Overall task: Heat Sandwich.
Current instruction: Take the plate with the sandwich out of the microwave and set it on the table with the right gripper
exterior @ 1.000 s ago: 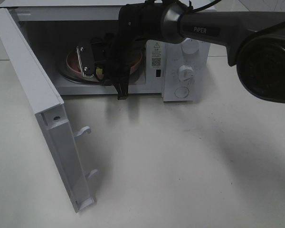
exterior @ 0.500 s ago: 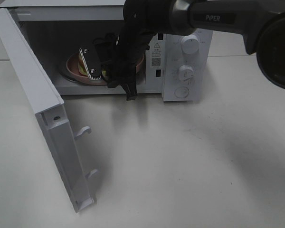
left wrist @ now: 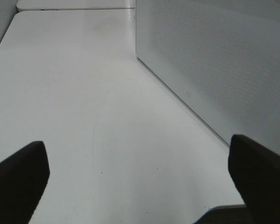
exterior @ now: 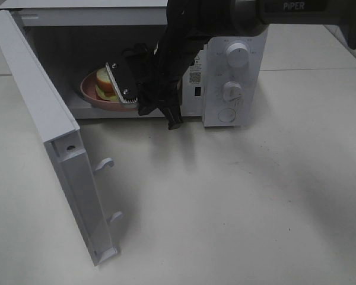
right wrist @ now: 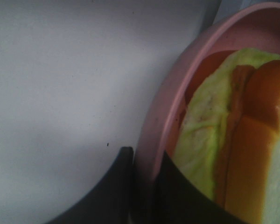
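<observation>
The sandwich point(exterior: 104, 83) lies on a round pink plate point(exterior: 98, 100) inside the open microwave point(exterior: 225, 35). Close up, the right wrist view shows its green leaf and tan bread point(right wrist: 233, 140) against the plate's rim point(right wrist: 177, 88). My right gripper point(exterior: 136, 98) reaches into the cavity from the right. It is shut on that rim, with one dark finger point(right wrist: 116, 186) outside it and the other inside. My left gripper point(left wrist: 140, 186) stands wide open over bare table with nothing between its fingers. It is out of sight in the exterior view.
The microwave door point(exterior: 53, 130) swings out far to the front left, its latch hooks point(exterior: 104, 163) pointing right. Its perforated outer face point(left wrist: 214, 60) stands just ahead of my left gripper. The control knobs point(exterior: 232, 90) sit right of the cavity. White table point(exterior: 237, 202) spreads in front.
My right arm has shifted to the right and its wrist has turned. The plate with the sandwich now shows more fully at the cavity's left. The left gripper's state is unchanged.
</observation>
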`<state>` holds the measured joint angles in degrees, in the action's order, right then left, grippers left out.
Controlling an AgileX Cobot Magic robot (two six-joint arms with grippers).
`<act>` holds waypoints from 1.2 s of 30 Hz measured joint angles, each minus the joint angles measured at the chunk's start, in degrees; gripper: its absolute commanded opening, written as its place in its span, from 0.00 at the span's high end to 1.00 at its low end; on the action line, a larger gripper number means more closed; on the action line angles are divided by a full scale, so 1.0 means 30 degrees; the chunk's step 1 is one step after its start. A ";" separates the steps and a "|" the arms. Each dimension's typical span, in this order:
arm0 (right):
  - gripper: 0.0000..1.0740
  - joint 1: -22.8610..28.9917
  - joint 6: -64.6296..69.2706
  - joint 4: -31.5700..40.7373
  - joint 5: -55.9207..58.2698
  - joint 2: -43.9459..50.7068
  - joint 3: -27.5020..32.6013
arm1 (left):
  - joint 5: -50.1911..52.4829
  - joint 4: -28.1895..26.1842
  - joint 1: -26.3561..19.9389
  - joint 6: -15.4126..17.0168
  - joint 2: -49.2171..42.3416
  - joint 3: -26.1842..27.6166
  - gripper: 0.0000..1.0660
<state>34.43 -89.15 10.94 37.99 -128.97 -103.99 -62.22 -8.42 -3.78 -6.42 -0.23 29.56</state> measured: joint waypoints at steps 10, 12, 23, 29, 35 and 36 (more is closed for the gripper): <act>1.00 -0.0057 -0.1967 0.0936 -0.1050 0.1795 0.2445 | 0.0000 0.0000 0.0000 0.0000 0.0000 0.0000 0.09; 1.00 -0.0057 -0.2426 0.1222 -0.1241 0.2215 0.3037 | 0.0000 0.0000 0.0000 0.0000 0.0000 0.0000 0.09; 1.00 -0.0057 -0.4775 0.2426 -0.2578 0.4622 0.6494 | 0.0000 0.0000 0.0000 0.0000 0.0000 0.0000 0.09; 1.00 -0.0038 -0.5290 0.2502 -0.3247 0.6016 0.8193 | 0.0000 0.0000 0.0000 0.0000 0.0000 0.0000 0.09; 1.00 0.0095 -0.5348 0.2502 -0.3648 0.7296 0.9626 | 0.0000 0.0000 0.0000 0.0000 0.0000 0.0000 0.09; 1.00 0.0095 -0.5348 0.2674 -0.3915 0.7735 1.0141 | 0.0000 0.0000 0.0000 0.0000 0.0000 0.0000 0.09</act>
<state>34.72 -105.20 18.96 26.24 -105.77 -73.57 -62.22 -8.42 -3.78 -6.42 -0.23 29.56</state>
